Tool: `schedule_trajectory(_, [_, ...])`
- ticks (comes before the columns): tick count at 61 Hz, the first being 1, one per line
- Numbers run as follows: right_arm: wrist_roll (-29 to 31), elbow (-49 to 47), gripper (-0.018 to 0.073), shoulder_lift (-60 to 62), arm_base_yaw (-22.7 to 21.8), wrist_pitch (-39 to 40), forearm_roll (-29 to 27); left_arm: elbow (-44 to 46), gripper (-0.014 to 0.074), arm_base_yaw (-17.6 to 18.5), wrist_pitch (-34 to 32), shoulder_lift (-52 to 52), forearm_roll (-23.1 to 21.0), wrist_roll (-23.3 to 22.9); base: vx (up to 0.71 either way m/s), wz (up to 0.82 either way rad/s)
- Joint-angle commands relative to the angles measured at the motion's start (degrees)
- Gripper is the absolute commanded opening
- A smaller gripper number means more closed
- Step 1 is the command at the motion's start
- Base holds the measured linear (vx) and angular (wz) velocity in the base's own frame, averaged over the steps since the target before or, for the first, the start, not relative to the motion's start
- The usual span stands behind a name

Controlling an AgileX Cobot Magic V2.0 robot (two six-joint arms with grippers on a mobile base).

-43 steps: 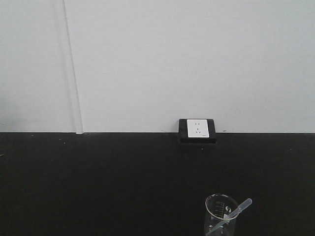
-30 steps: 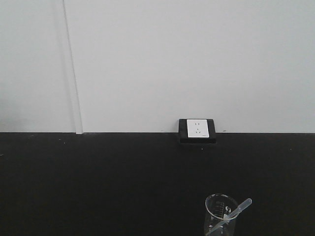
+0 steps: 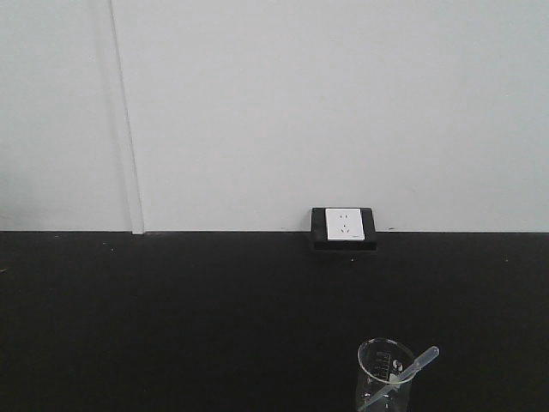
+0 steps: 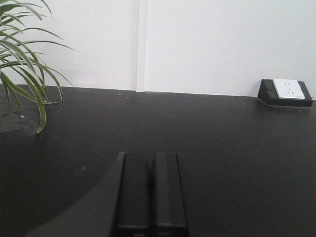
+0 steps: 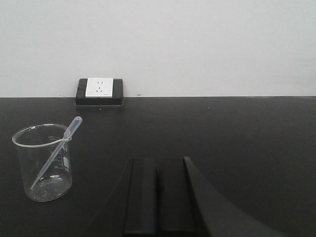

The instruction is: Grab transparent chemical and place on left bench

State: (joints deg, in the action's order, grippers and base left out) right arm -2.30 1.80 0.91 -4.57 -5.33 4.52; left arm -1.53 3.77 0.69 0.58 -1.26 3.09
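Observation:
The transparent chemical (image 5: 55, 151) is a slim clear pipette leaning in a small glass beaker (image 5: 43, 162), bulb end up over the rim. In the front view the same transparent chemical (image 3: 409, 372) and beaker (image 3: 384, 376) sit at the bottom edge, right of centre. My right gripper (image 5: 157, 159) is shut and empty, low over the black counter, to the right of the beaker and apart from it. My left gripper (image 4: 149, 154) is shut with nothing in it, over bare counter. The left bench is out of view.
A black counter (image 3: 171, 318) runs to a white wall. A white wall socket (image 3: 344, 226) in a black block sits at the back, also seen as the socket (image 5: 99, 89) and socket (image 4: 287, 90). A green leafy plant (image 4: 22, 69) stands at the far left.

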Motion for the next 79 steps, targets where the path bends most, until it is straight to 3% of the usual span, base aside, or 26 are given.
schedule_trajectory(1, [0.6,0.3,-0.0007,0.3,-0.4,4.8,0.1,-0.9,-0.0003,0.1,-4.5,1.1,0.0,-0.4,0.0,0.0])
schedule_trajectory(17, [0.7,0.3,-0.0007,0.3,-0.4,7.0,0.1,-0.9,-0.0003,0.1,-4.5,1.1,0.0,-0.4,0.0,0.0])
schedule_trajectory(29, [-1.0,-0.5,-0.0006,0.1,-0.1,15.0,-0.7,-0.9,-0.0003,0.1,-4.5,1.1,0.0,-0.4,0.0,0.0])
schedule_trajectory(36, [-2.9,-5.2,-0.0004,-3.0,0.8,12.6,0.2,-0.9,-0.0003,0.1,-4.5,1.1,0.0,-0.4,0.0,0.0])
schedule_trajectory(44, [-2.8,-12.6,-0.0004,-12.0,3.2,12.3,3.1,-0.9,-0.0003,0.1,-4.5,1.1,0.0,-0.4,0.0,0.0])
schedule_trajectory(56, [-2.9,-20.3,-0.0004,-30.3,9.0,22.3,8.1,-0.9,-0.0003,0.1,-4.5,1.1,0.0,-0.4,0.0,0.0])
schedule_trajectory(65, [-2.9,-23.5,0.0,-42.5,11.6,27.0,7.7,-0.9,-0.0003,0.1,-4.5,1.1,0.0,-0.4,0.0,0.0])
schedule_trajectory(79, [-2.6,-27.4,0.0035,-59.7,11.8,35.2,6.6,-0.9,-0.0003,0.1,-4.5,1.1,0.0,-0.4,0.0,0.0])
